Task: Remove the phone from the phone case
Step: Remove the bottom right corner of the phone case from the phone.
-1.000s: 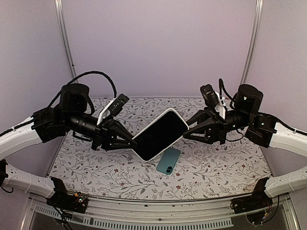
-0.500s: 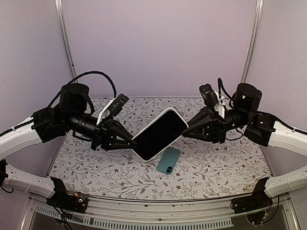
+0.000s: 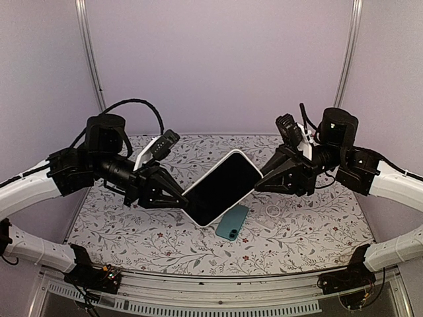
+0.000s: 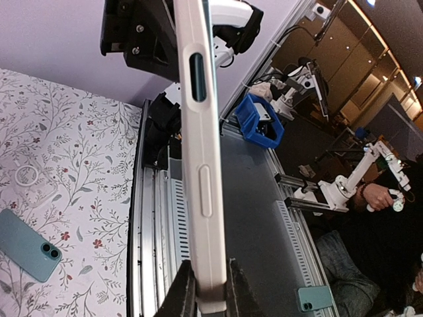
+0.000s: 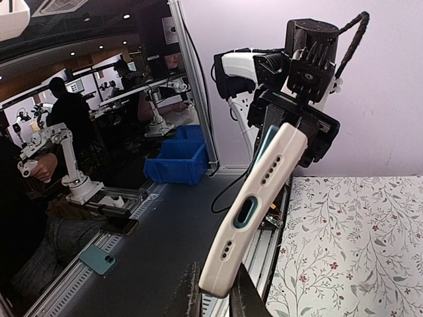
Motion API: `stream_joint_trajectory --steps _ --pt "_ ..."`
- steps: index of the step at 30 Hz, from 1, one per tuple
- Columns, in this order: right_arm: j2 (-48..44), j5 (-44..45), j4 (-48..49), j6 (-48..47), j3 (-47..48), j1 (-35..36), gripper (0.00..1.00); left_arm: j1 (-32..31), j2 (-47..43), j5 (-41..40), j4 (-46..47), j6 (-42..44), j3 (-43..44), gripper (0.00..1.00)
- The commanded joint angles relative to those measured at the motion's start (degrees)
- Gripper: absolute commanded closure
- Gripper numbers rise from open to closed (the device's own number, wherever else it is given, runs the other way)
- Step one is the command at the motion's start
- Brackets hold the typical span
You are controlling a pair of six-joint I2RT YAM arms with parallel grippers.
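Observation:
A phone with a black screen (image 3: 223, 183) sits inside a white phone case (image 3: 229, 205) and hangs tilted in the air above the table's middle. My left gripper (image 3: 182, 196) is shut on the case's lower left end, which shows edge-on as a white case side (image 4: 198, 132) between the left gripper's fingers (image 4: 210, 281). My right gripper (image 3: 259, 179) is shut on the upper right end. In the right wrist view the case's port end (image 5: 264, 185) stands pinched in the right gripper (image 5: 218, 285), with teal showing through the port cutout.
A bare teal phone (image 3: 232, 221) lies flat on the floral table cover (image 3: 132, 231), right under the held case; it also shows as a teal phone (image 4: 30, 244) in the left wrist view. A clear case with a ring (image 3: 272, 211) lies to its right.
My right gripper has shut on the case's upper right end. The held case has barely moved. The left gripper kept its hold.

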Motion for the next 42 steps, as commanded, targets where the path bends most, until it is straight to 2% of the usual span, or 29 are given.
stream_joint_trajectory --steps 1,20,42 --pt "0.0 -5.7 -1.6 -2.6 2.5 0.3 0.96 0.4 0.7 4.4 6.2 -0.7 1.0 1.00" --pt "0.4 -13.0 -1.9 -4.1 4.9 0.3 0.97 0.4 4.7 11.7 14.5 -5.6 0.6 1.00" --pt "2.3 -14.5 0.2 -3.6 5.3 0.4 0.99 0.0 6.8 15.4 22.0 -9.2 0.9 1.00"
